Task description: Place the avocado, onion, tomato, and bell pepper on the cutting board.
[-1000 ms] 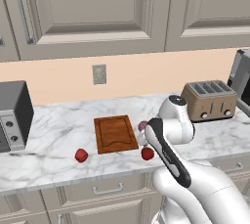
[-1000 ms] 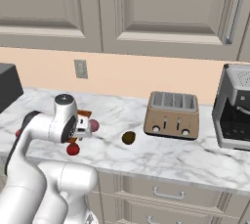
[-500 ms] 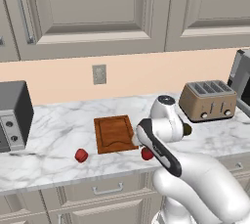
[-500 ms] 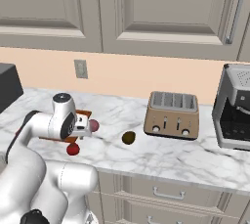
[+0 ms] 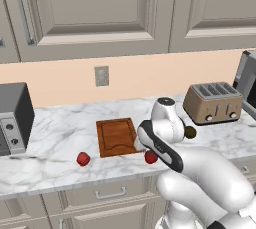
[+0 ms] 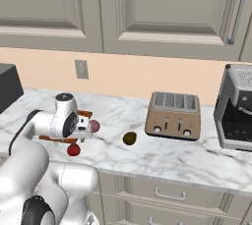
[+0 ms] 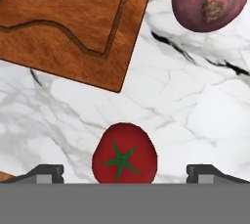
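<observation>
Tomato [image 7: 125, 153] on marble tabletop [image 7: 195, 100], sitting below the two spread fingertips [image 7: 45, 173] of the hand [image 7: 125, 175], not clamped; green stem spot facing up. Just off the corner of cutting board [image 7: 73, 22], apart from it. Onion [image 7: 210, 0] further out past the tomato, beside the board's edge, not on it. Board bare where visible. From the left base view: tomato [image 5: 151, 157] near the tabletop's front edge by the arm, bell pepper [image 5: 83, 159] well off to the board's other front side, board [image 5: 116, 136] between them. Avocado [image 6: 129, 138] alone on the marble, between board and toaster [image 6: 173, 115]. Microwave [image 5: 14, 118] at far left, coffee machine [image 6: 237, 107] at far right.
</observation>
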Robot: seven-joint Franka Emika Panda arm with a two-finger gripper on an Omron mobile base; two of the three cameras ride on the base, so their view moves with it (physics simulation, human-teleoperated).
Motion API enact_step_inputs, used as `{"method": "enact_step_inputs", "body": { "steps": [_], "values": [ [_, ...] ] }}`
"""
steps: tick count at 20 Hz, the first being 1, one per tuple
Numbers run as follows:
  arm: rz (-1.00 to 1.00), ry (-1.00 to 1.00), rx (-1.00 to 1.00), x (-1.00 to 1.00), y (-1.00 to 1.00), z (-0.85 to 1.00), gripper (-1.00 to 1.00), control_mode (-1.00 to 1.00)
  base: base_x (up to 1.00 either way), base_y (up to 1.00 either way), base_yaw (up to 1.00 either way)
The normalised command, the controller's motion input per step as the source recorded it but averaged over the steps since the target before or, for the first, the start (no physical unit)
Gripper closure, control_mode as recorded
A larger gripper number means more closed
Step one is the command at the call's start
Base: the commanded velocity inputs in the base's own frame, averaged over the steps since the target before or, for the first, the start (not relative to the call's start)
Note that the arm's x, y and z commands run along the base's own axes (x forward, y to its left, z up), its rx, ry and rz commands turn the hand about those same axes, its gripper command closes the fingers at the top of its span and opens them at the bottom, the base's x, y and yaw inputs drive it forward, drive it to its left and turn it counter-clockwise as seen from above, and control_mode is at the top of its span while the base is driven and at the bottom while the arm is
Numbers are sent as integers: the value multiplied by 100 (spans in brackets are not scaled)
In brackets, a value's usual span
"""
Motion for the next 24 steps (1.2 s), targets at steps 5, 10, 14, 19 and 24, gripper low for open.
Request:
{"method": "enact_step_inputs", "body": {
  "steps": [5,10,14,19,24],
  "values": [
    [0,7,0,-14,0,-33,-100,-100,0,0,0],
    [0,5,0,-13,-1,-30,-100,-100,0,0,0],
    [-1,4,0,-12,-12,-29,-100,-100,0,0,0],
    [-2,1,-1,-3,-24,-30,-100,-100,0,0,0],
    [0,0,0,1,-3,-25,-100,-100,0,0,0]
  ]
}}
